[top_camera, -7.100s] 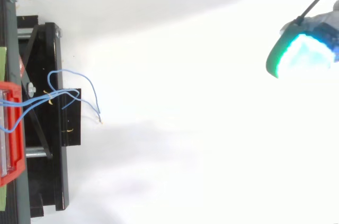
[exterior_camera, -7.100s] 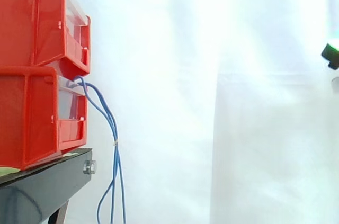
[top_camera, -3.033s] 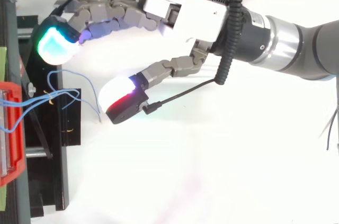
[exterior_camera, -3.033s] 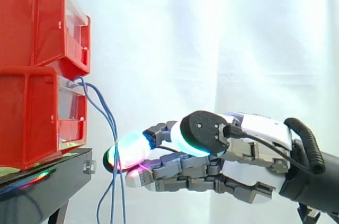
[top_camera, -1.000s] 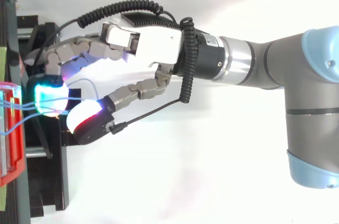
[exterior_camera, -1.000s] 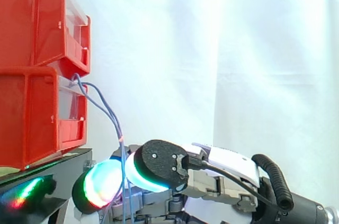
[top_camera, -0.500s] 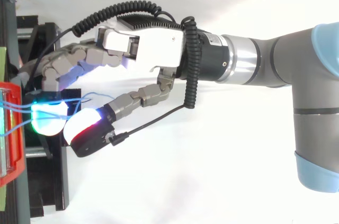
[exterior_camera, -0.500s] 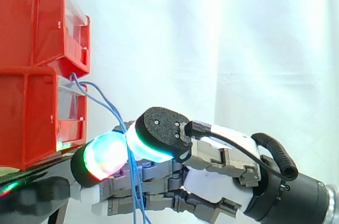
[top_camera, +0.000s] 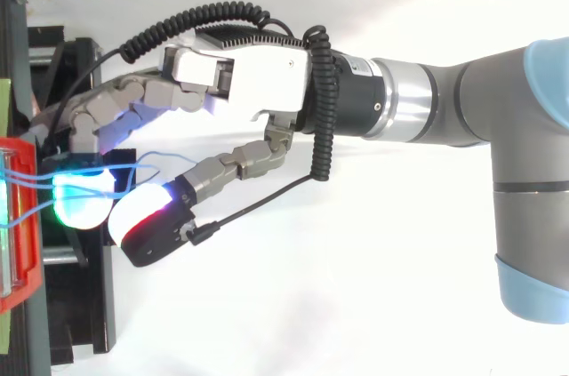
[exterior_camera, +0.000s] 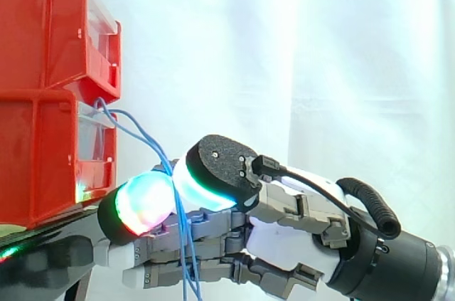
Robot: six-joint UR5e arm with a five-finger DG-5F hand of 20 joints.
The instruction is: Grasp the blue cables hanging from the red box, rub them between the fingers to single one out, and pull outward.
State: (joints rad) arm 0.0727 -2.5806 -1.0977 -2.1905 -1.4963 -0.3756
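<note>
Side view: the grey-and-white robot hand (exterior_camera: 284, 238) pinches thin blue cables (exterior_camera: 151, 141) hanging from stacked red plastic bins (exterior_camera: 43, 151).

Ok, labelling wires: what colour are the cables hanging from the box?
The cables are blue, clearest in the side view.

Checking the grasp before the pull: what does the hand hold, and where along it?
The blue cables, pinched between the hand's thumb and fingertip pads, partway down their hanging length.
</note>
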